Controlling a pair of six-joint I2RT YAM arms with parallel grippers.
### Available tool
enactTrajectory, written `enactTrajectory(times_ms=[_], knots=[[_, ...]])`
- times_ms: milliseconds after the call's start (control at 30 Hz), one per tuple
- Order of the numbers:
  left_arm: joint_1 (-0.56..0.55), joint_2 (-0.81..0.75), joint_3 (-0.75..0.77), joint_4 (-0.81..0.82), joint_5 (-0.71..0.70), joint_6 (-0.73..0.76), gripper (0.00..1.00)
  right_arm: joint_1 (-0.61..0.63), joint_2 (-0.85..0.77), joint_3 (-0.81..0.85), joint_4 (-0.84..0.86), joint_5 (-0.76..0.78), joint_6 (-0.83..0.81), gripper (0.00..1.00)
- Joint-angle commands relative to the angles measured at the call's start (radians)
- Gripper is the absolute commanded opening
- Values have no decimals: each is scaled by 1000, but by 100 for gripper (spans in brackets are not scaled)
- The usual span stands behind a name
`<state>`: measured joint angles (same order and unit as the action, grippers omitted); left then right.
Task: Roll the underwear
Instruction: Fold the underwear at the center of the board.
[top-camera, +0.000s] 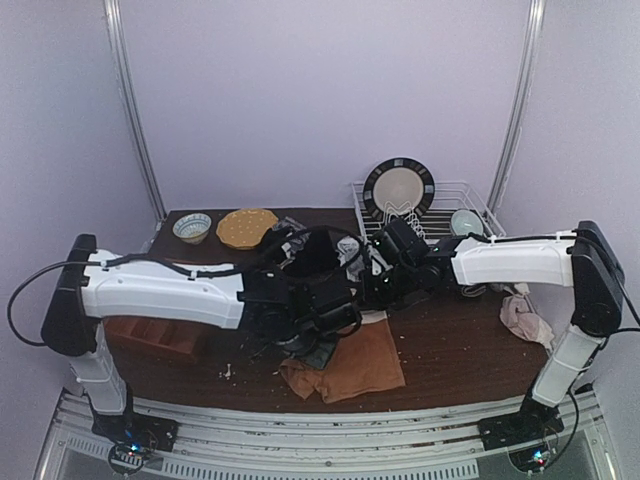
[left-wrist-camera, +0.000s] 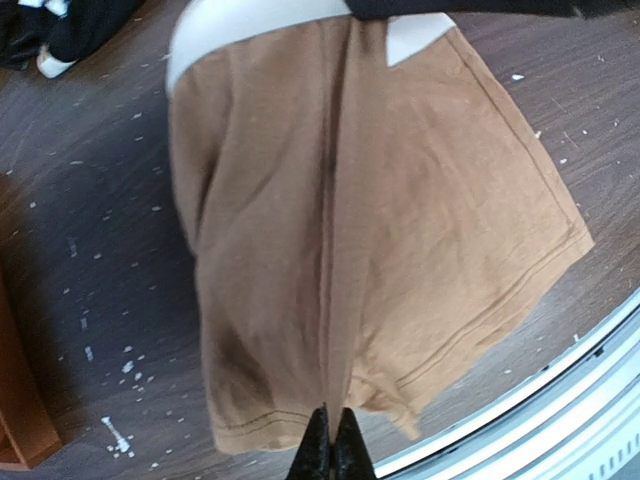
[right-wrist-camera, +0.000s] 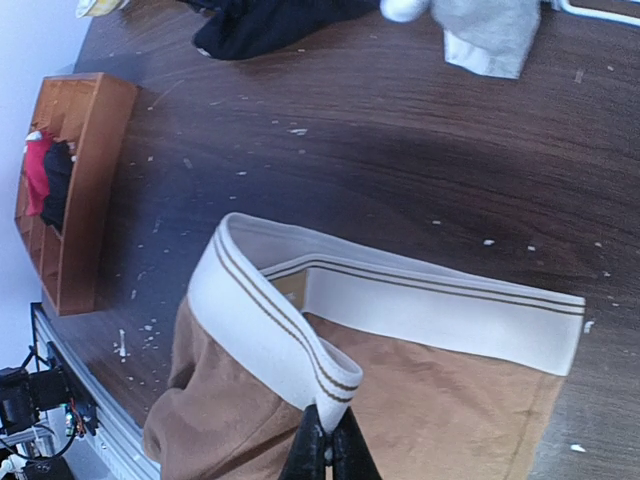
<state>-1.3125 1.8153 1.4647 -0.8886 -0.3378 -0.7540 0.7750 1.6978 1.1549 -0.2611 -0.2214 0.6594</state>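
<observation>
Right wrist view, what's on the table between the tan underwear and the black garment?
Only bare dark tabletop with scattered pale crumbs separates tan underwear and black garment in the right wrist view.

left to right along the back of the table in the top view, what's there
small blue-patterned bowl → flat round yellow-brown plate → black-rimmed cream plate standing on edge → pale green bowl

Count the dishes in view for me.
4. A small patterned bowl and a tan plate sit at the back left of the table. A dark-rimmed plate stands in the wire rack, with a pale green bowl to its right. Others may be hidden.
</observation>
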Motion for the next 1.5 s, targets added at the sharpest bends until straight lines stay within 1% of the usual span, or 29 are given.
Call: enactTrajectory(times_ms=[0, 167, 500, 667, 833, 867, 900, 933, 967, 1000, 1033, 1067, 1100, 1167, 1200, 1233, 1267, 1300, 1333, 1400, 1467], knots=[[-17, 87, 98, 30, 70, 36, 0, -32, -41, -32, -47, 6, -56, 0], [-22, 166, 185, 50, 122, 58, 0, -57, -62, -54, -78, 25, -81, 0], [-22, 320, 365, 92, 162, 95, 0, -110, -84, -98, -134, 78, -122, 0], [-22, 393, 433, 127, 176, 113, 0, -126, -45, -85, -148, 103, -125, 0], [-14, 444, 469, 155, 210, 122, 0, -139, -15, -86, -138, 89, -127, 0], [-12, 448, 468, 157, 212, 123, 3, -141, -5, -84, -136, 81, -127, 0], [-11, 444, 461, 157, 206, 123, 15, -142, 3, -81, -136, 70, -128, 10], [-11, 431, 448, 159, 196, 123, 27, -143, 5, -79, -136, 60, -130, 26], [-11, 413, 425, 168, 189, 126, 38, -143, 0, -82, -128, 53, -129, 36], [-11, 386, 392, 183, 180, 128, 50, -143, -14, -89, -119, 49, -122, 45], [-11, 355, 359, 195, 171, 130, 60, -143, -31, -95, -114, 48, -120, 52], [-11, 322, 324, 202, 164, 131, 67, -143, -49, -97, -117, 49, -120, 58], [-11, 285, 286, 206, 156, 131, 73, -143, -67, -97, -124, 50, -121, 61], [-11, 198, 205, 213, 146, 129, 77, -142, -101, -97, -146, 57, -122, 64], [-10, 154, 159, 237, 140, 131, 77, -140, -122, -107, -152, 61, -120, 65], [-6, 117, 105, 263, 136, 128, 74, -136, -144, -121, -149, 67, -116, 65], [3, 84, 56, 293, 140, 124, 70, -129, -165, -139, -140, 64, -110, 64], [19, 61, 11, 331, 153, 119, 64, -119, -180, -157, -125, 55, -102, 60], [40, 46, -33, 371, 180, 110, 51, -107, -188, -176, -109, 37, -92, 53], [80, 39, -97, 456, 242, 103, 32, -73, -181, -211, -45, -3, -73, 33], [101, 60, -117, 482, 253, 102, 12, -37, -151, -226, -21, -1, -62, 20]])
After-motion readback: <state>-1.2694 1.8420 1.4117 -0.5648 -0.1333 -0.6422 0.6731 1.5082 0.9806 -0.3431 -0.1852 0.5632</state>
